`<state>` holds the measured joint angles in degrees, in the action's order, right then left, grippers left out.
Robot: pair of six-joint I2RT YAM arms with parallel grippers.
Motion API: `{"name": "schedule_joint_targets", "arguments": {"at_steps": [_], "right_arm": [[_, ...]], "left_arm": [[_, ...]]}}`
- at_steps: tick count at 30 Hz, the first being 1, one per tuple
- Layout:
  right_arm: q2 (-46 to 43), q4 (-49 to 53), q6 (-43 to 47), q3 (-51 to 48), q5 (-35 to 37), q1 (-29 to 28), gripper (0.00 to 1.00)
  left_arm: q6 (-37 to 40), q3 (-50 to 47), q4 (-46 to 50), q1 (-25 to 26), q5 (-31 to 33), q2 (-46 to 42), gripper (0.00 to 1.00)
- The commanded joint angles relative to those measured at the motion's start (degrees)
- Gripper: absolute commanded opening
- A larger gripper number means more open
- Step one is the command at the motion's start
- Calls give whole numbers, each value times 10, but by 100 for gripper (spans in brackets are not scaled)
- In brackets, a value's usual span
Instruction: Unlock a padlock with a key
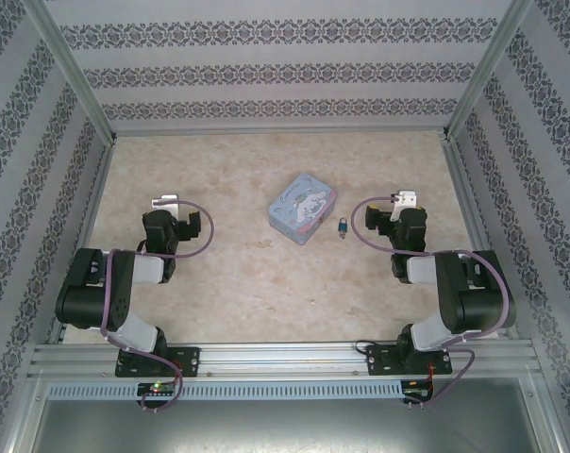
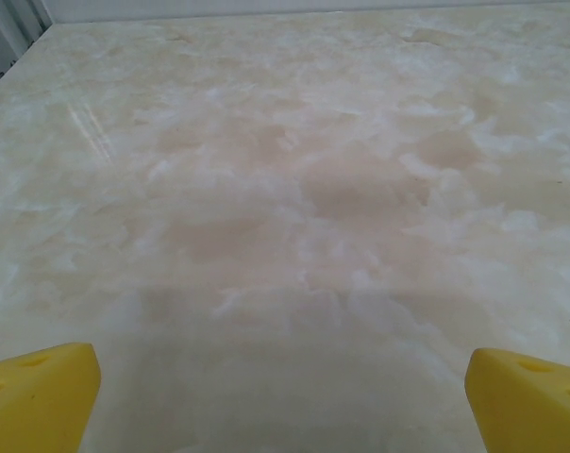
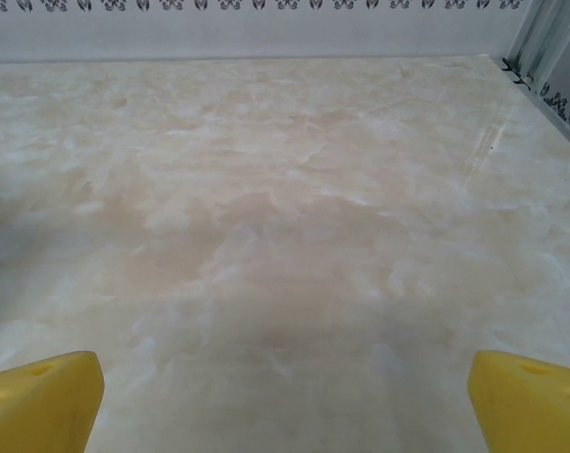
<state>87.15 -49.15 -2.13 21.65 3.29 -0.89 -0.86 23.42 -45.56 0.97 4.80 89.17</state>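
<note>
A tiny bluish padlock (image 1: 343, 226) with a small metal shackle lies on the marbled table, just right of the tin box. The key is too small to make out from above. My left gripper (image 1: 167, 202) rests at the left of the table, well away from the padlock. Its yellow fingertips (image 2: 40, 392) stand wide apart over bare table, so the left gripper (image 2: 285, 406) is open and holds nothing. My right gripper (image 1: 405, 198) sits a short way right of the padlock. The right gripper (image 3: 285, 406) is open too, its yellow fingertips (image 3: 526, 396) spread with nothing between them.
A pale blue cartoon-printed tin box (image 1: 304, 208) lies closed near the table's middle. Patterned walls on metal posts (image 1: 77, 85) enclose the table on three sides. Purple cables (image 1: 205, 231) loop off both arms.
</note>
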Motion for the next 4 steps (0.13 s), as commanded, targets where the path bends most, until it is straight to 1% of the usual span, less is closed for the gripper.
{"name": "schedule_joint_targets", "arguments": {"at_steps": [1,4], "right_arm": [[-6,-11,5,9,-15,1,98],[-7,-15,8,6,-18,-1,98]], "left_arm": [[-8,0,-25,-5,-8,4,100],[-6,0,-27,-5,-7,4,100]]}}
